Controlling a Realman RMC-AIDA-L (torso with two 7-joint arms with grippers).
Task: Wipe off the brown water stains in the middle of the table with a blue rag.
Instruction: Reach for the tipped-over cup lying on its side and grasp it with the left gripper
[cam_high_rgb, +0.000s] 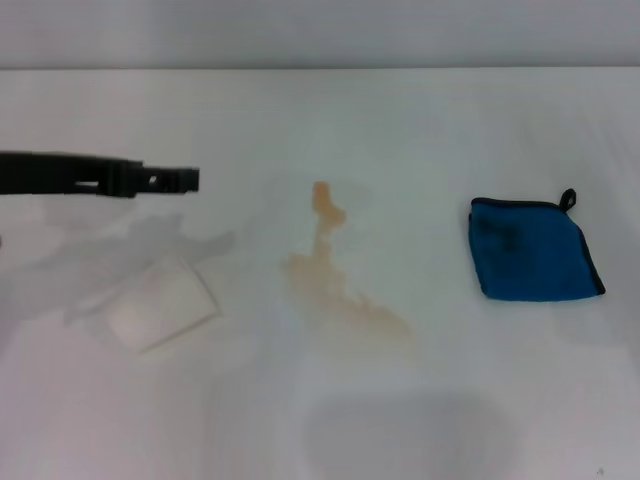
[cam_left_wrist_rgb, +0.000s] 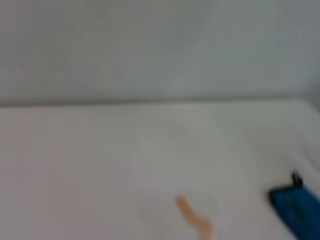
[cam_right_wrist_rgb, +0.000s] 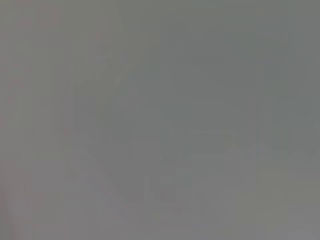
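Left gripper (cam_high_rgb: 185, 179), a black bar-shaped tool reaching in from the left edge of the head view, hangs above the table well left of the spill; whether its fingers are apart or together cannot be told. Nothing is in it. Probably parked out of the way, since the rag lies on the far side from it.

Below and just right of the gripper tip lies a flat white square sheet (cam_high_rgb: 160, 302), tilted, on the large plain white tabletop (cam_high_rgb: 400, 110).

Mid-table sits the thin pale orange-brown water stain (cam_high_rgb: 335, 285): an irregular streak with a small blob at the far end, widening and trailing toward the near right. Looks untouched, so wiping has not begun.

Well right of the stain lies the bright blue square microfibre rag (cam_high_rgb: 532, 250), folded flat, dark edging, small black loop at its far right corner. It is apart from the stain and from any gripper, likely staged for a right-arm pickup.

Right gripper is not visible; its wrist view shows only blank grey.
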